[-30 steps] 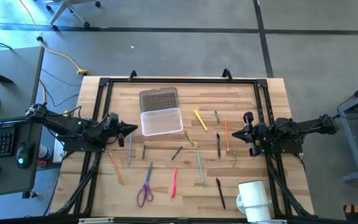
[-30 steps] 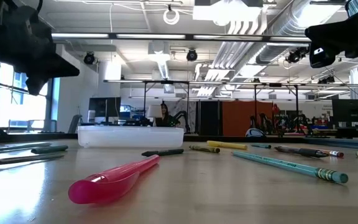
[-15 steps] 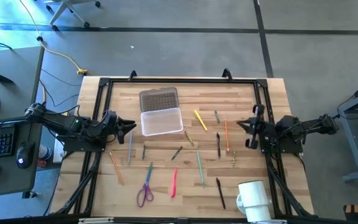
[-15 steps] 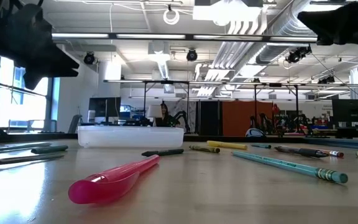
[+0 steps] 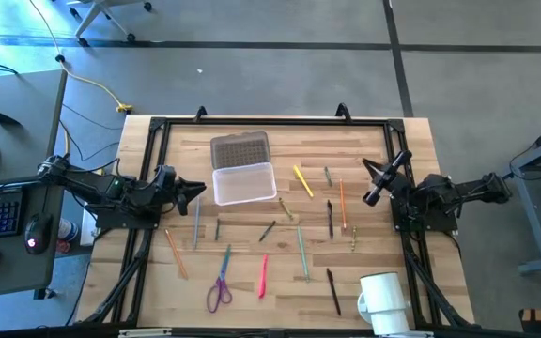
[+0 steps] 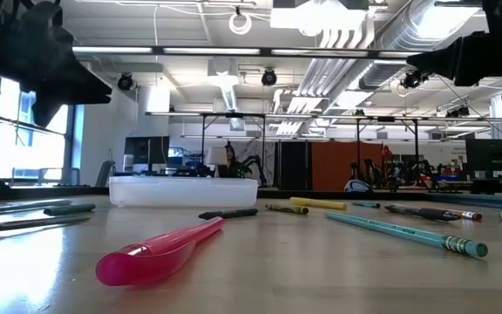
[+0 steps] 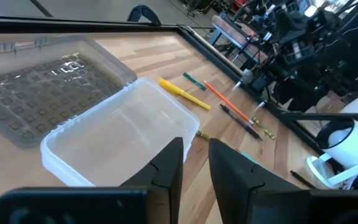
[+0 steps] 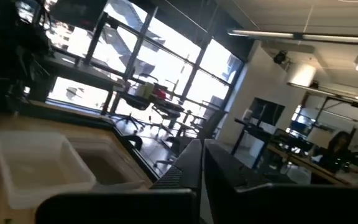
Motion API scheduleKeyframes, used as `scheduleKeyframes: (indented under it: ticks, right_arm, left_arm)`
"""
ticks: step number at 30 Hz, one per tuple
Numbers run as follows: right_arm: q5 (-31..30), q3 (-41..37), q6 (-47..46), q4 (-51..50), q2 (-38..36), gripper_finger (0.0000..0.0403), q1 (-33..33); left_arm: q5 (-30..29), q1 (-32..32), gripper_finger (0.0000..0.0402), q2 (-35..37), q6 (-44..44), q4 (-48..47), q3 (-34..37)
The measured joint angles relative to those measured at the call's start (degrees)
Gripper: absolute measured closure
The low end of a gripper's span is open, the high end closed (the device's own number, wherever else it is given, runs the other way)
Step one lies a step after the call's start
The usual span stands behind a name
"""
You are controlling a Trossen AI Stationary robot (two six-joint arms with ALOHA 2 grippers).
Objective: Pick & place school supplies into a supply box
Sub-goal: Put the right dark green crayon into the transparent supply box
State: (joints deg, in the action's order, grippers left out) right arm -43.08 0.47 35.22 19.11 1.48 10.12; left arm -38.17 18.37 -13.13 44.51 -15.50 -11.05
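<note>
School supplies lie scattered over the wooden table [image 5: 280,291]. Nearest its front edge are the purple-handled scissors [image 5: 220,286], a pink pen [image 5: 263,276] and a black pen [image 5: 332,289], with a white mug [image 5: 381,300] at the front right corner. A little further in sit an orange pencil [image 5: 176,253], a teal pencil [image 5: 301,252], a short dark green marker [image 5: 267,231] and a grey pen [image 5: 196,223]. Beyond these are a black pen [image 5: 329,217], an orange pencil [image 5: 343,204], a yellow marker [image 5: 302,180] and a small green one [image 5: 327,175]. The supply box [image 5: 244,183] stands behind the middle of the spread, with nothing visible inside it; a flat grey textured rectangle [image 5: 240,150] touches its far side.

The left gripper [image 5: 198,193] hovers just left of the box, fingers nearly together with a narrow gap, holding nothing. The right gripper [image 5: 368,199] is raised and tilted above the table's right side, beside the orange pencil, fingers pressed close, holding nothing
</note>
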Motion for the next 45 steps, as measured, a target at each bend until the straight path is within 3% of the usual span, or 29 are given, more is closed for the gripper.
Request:
scheduleKeyframes:
  ticks: [6,11,16,22,27,32,35,39,45]
  right_arm:
    - [11.2,0.0,-2.8,-1.9,0.0,0.0402,-3.1]
    - [7.9,0.0,-11.3,-7.0,0.0,0.0402,-6.5]
    - [15.7,0.0,-21.6,-10.7,1.5,0.0402,-10.5]
    - [14.6,0.0,-23.0,-8.4,7.7,0.0402,-18.0]
    - [20.6,0.0,-26.8,-6.3,15.0,0.0402,-26.8]
    - [27.6,0.0,-27.8,-2.9,21.2,0.0402,-32.1]
    - [32.1,0.1,-30.0,1.4,23.6,0.0402,-33.1]
    - [35.3,1.1,-40.6,2.2,26.1,0.0399,-33.1]
    - [39.7,1.6,-44.8,4.0,30.8,0.0352,-32.0]
  left_arm:
    - [0.0,0.0,0.0304,0.0,0.7,1.9,-0.1]
    - [2.0,0.0,0.0315,-0.1,0.7,1.5,-0.1]
    - [5.9,0.0,0.0326,-0.4,0.7,-0.1,-0.1]
    - [8.9,0.0,0.0334,-2.5,1.0,0.0,-0.1]
    - [2.7,0.0,0.0339,-7.2,3.1,1.4,-0.1]
    - [1.6,0.0,0.0340,-13.5,4.5,6.2,-0.1]
    - [1.3,0.0,0.0340,-18.4,6.8,10.8,-0.1]
    - [0.2,0.0,0.0340,-24.1,6.6,16.8,-0.1]
    - [-3.2,0.0,0.0340,-26.8,6.4,19.0,-0.1]
